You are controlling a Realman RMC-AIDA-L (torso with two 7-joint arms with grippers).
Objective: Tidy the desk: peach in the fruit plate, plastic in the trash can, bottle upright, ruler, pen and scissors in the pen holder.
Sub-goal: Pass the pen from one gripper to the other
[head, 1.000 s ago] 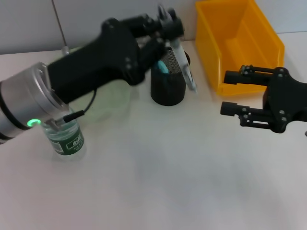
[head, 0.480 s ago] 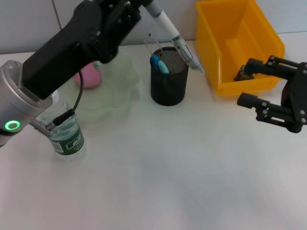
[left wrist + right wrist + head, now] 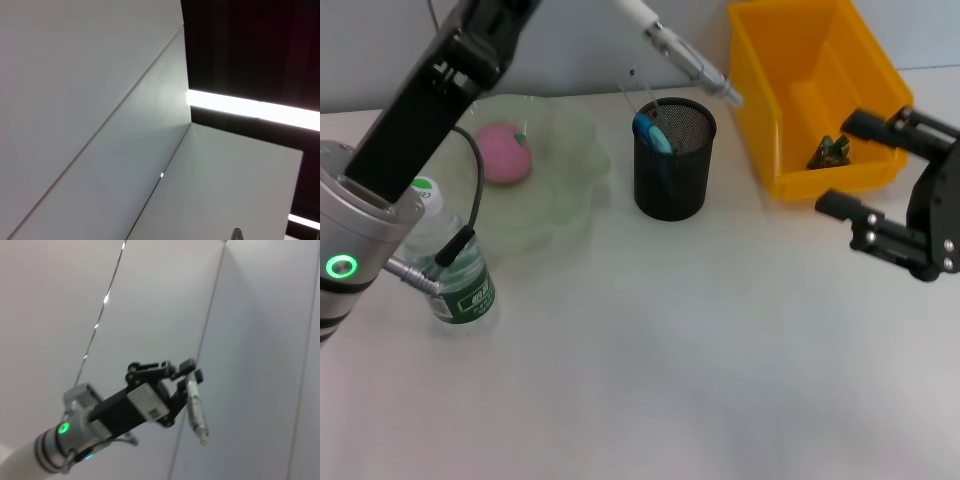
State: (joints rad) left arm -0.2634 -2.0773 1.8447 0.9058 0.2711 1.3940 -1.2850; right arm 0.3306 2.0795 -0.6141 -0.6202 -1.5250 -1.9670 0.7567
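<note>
Left hand [image 3: 186, 374] raised high above the back of the table [image 3: 650, 370], arm stretched up and away from the body; seen from the right wrist view, its fingers are clamped on one pen [image 3: 682, 55], gripping the upper end. Pen hangs tilted, tip pointing down toward the right, above and just behind the pen holder [image 3: 670, 175], not touching it. Right hand [image 3: 878, 178] hovers well above the right side of the table, just in front of the trash can [image 3: 760, 90], fingers apart, nothing between them, palm turned toward the centre. Count on the table: one black mesh pen holder, with a blue-handled item [image 3: 652, 132] and a thin clear strip standing in it, which may be the scissors and the ruler, cannot tell for certain; one yellow trash can, holding one crumpled greenish piece of plastic [image 3: 830, 152]; one clear green fruit plate [image 3: 575, 170] with one pink peach [image 3: 503, 153] lying in it; one bottle [image 3: 455, 270] upright at the left front, green label, partly hidden behind the left arm.
</note>
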